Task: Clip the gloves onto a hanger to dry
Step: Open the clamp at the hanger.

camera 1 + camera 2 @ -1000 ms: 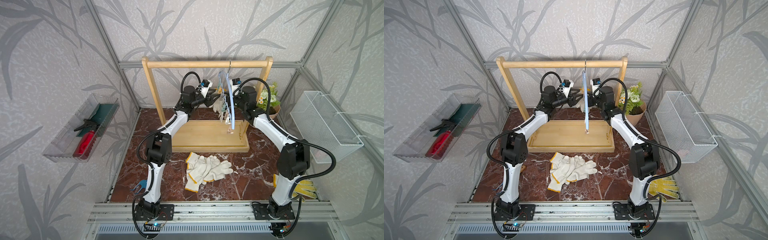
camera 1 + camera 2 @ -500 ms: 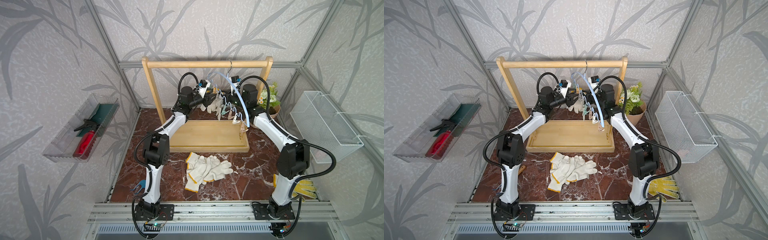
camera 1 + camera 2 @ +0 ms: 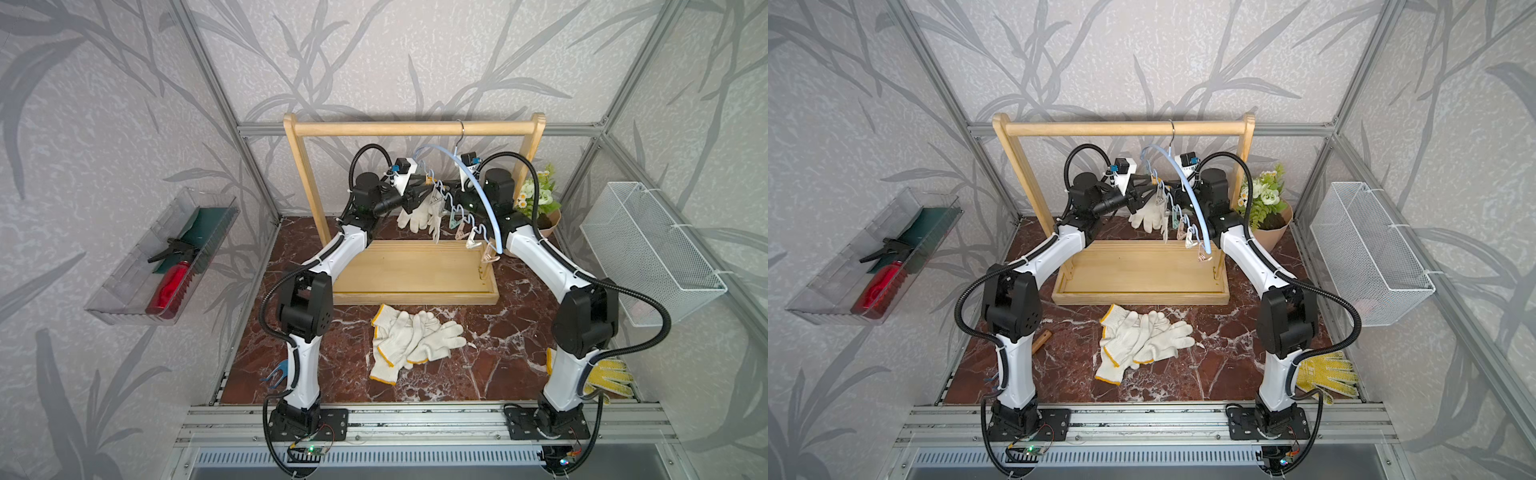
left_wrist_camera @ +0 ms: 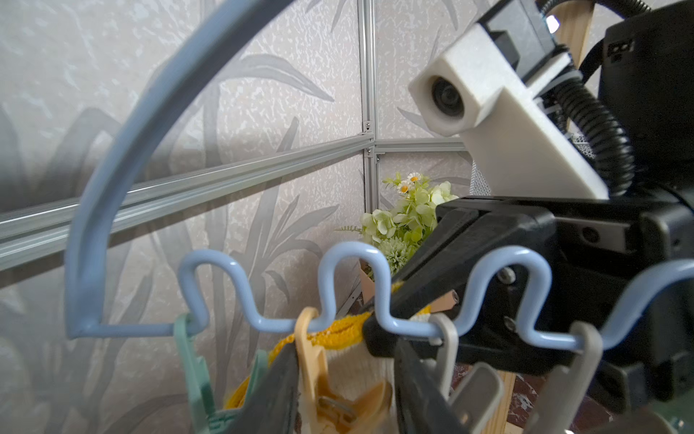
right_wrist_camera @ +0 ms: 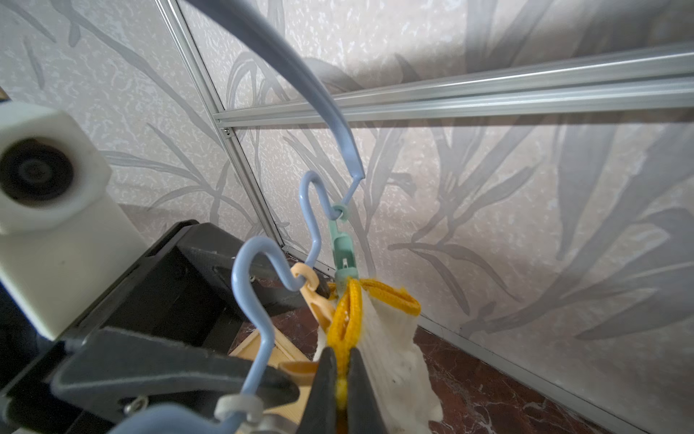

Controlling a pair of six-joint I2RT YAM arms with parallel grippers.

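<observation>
One white glove is going up on the hanger (image 3: 484, 193), and the job looks well short of half done. At the far middle the left hand (image 3: 422, 195) reaches in from the left under the wooden rail (image 3: 415, 128). In the left wrist view its jaws stand apart on either side of the beige peg (image 4: 311, 360). Whether they already squeeze it I cannot tell.

Just right of that hand the hanging glove (image 3: 411, 216) dangles fingers-down from the hanger's left end. In the right wrist view the green peg (image 5: 341, 250) bites its yellow-trimmed cuff. The beige peg beside it does not look closed on the cuff yet, so I judge the second clip to be the step in hand. The right hand (image 5: 340, 364), coming from the right, is clamped tight on that same cuff edge and holds it up to the pegs.

Farther right the hanger slopes down towards the near side, and its other pegs (image 3: 471, 242) hang empty.

On the marble tabletop (image 3: 478, 374), near the middle, a pile of white gloves (image 3: 411, 340) waits unclipped, several overlapping, the exact count unclear. Those are what is left. At the near right a yellow-patterned glove (image 3: 609, 376) lies behind the right arm's base and seems no part of the job.
</observation>
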